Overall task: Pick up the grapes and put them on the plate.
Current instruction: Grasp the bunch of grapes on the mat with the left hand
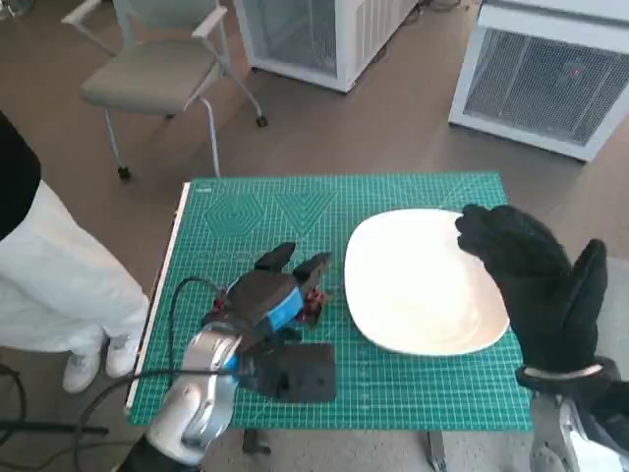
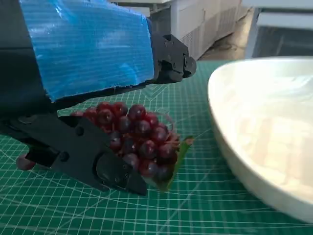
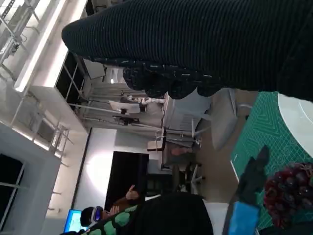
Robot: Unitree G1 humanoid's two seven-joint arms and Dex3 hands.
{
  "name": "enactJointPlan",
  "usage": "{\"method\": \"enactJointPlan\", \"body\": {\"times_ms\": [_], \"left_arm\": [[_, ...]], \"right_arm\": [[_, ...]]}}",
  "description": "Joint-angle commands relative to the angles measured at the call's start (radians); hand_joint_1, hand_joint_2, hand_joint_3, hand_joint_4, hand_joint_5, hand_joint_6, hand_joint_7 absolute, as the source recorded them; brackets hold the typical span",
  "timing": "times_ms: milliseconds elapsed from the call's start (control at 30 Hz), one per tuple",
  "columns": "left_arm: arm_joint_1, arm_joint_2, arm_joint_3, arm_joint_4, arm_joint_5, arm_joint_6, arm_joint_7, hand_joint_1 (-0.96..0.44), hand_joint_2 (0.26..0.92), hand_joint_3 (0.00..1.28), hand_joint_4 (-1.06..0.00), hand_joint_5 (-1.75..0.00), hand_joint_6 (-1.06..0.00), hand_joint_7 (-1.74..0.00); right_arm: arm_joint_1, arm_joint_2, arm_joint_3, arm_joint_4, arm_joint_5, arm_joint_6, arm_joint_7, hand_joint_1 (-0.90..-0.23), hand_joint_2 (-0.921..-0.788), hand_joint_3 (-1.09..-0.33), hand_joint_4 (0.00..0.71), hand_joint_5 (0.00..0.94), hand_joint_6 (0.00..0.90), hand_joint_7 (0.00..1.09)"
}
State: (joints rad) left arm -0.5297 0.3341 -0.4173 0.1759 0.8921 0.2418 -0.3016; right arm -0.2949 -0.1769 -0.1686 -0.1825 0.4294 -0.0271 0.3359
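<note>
A bunch of dark red grapes (image 2: 139, 139) with a green leaf lies low over the green cutting mat (image 2: 205, 205), just left of the white plate (image 1: 413, 285). My left hand (image 1: 270, 295) grips the bunch, black fingers (image 2: 98, 161) under it and the taped back above. In the head view only a bit of the grapes (image 1: 314, 303) shows past the hand. My right hand (image 1: 541, 285) hovers, fingers spread and empty, over the plate's right edge. The right wrist view shows the glove (image 3: 195, 44), the grapes (image 3: 286, 193) and the plate's rim (image 3: 298, 115).
The mat (image 1: 295, 216) covers the small table. A grey chair (image 1: 157, 69) and white cabinets (image 1: 550, 79) stand beyond the table. A person's white-trousered legs (image 1: 49, 285) are at the table's left side. Another person (image 3: 122, 210) shows in the right wrist view.
</note>
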Motion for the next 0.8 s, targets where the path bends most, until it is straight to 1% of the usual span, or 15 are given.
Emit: {"method": "enactJointPlan", "body": {"times_ms": [33, 133, 267, 467, 667, 800], "left_arm": [[-0.072, -0.021, -0.034, 0.125, 0.012, -0.013, 0.038, -0.14, 0.739, 0.00, -0.08, 0.00, -0.23, 0.00], [-0.115, -0.036, -0.054, 0.217, 0.016, -0.005, 0.045, -0.14, 0.745, 0.01, -0.08, 0.00, -0.23, 0.00], [-0.175, -0.060, -0.077, 0.327, 0.020, 0.037, 0.026, -0.15, 0.751, 0.01, -0.09, 0.00, -0.23, 0.00], [-0.233, -0.087, -0.097, 0.440, 0.011, 0.104, 0.002, -0.18, 0.756, 0.01, -0.10, 0.00, -0.23, 0.00], [-0.266, -0.106, -0.099, 0.529, -0.014, 0.127, 0.016, -0.19, 0.759, 0.01, -0.10, 0.00, -0.23, 0.00], [-0.282, -0.121, -0.100, 0.585, -0.027, 0.126, 0.041, -0.19, 0.761, 0.00, -0.10, 0.00, -0.23, 0.00]], "right_arm": [[0.015, 0.000, -0.002, 0.014, 0.002, 0.014, 0.000, -0.363, -0.921, -0.607, 0.420, 0.799, 0.228, 0.98], [0.015, 0.000, -0.002, 0.014, 0.002, 0.014, 0.001, -0.363, -0.921, -0.607, 0.420, 0.800, 0.228, 0.98], [0.015, 0.000, -0.002, 0.013, 0.001, 0.015, -0.001, -0.363, -0.921, -0.607, 0.419, 0.800, 0.227, 0.98], [0.018, 0.001, -0.002, 0.009, 0.000, 0.014, -0.001, -0.363, -0.921, -0.607, 0.419, 0.801, 0.227, 0.98], [0.020, 0.001, -0.004, 0.009, 0.001, 0.011, 0.001, -0.363, -0.921, -0.607, 0.419, 0.802, 0.227, 0.98], [0.021, 0.000, -0.005, 0.011, 0.001, 0.009, 0.002, -0.363, -0.921, -0.607, 0.419, 0.802, 0.226, 0.98]]}}
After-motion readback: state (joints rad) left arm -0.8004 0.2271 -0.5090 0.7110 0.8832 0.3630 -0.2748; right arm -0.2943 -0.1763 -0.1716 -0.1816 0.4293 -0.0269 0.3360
